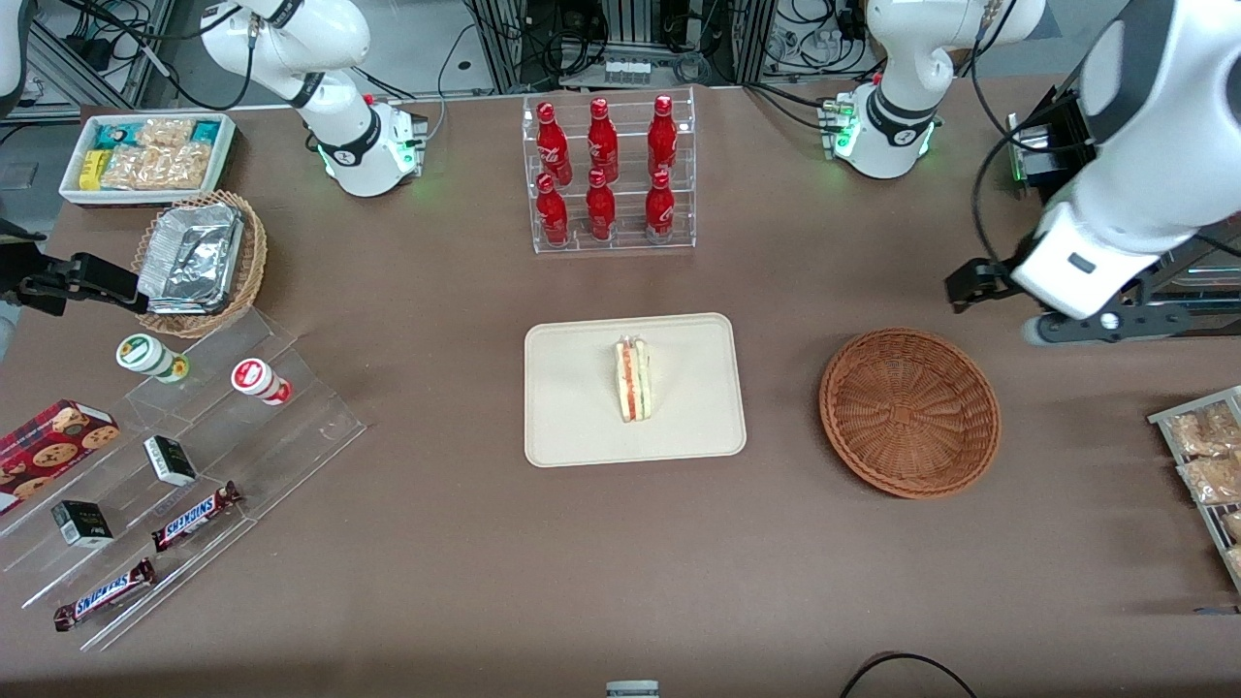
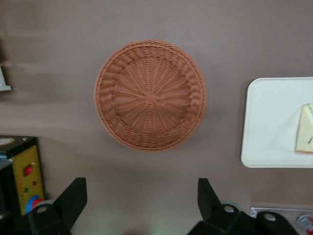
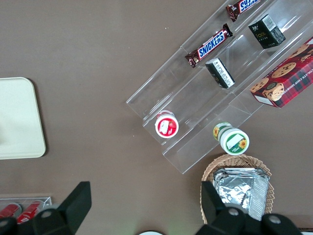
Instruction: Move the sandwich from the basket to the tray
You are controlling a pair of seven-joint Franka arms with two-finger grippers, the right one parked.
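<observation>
The sandwich (image 1: 633, 380) lies on the cream tray (image 1: 572, 407) at the table's middle, its red and green filling stripe showing. The reddish-brown wicker basket (image 1: 909, 412) sits beside the tray toward the working arm's end and holds nothing. My left gripper (image 1: 970, 281) hangs raised, a little farther from the front camera than the basket. In the left wrist view the gripper (image 2: 142, 188) is open and empty, with the basket (image 2: 150, 95), the tray's edge (image 2: 271, 122) and a corner of the sandwich (image 2: 304, 128) below it.
A clear rack of red bottles (image 1: 608, 173) stands farther from the front camera than the tray. A stepped acrylic shelf of snacks (image 1: 175, 465), a tan basket of foil containers (image 1: 199, 262) and a white bin (image 1: 147, 155) lie toward the parked arm's end. A snack rack (image 1: 1207, 465) lies at the working arm's end.
</observation>
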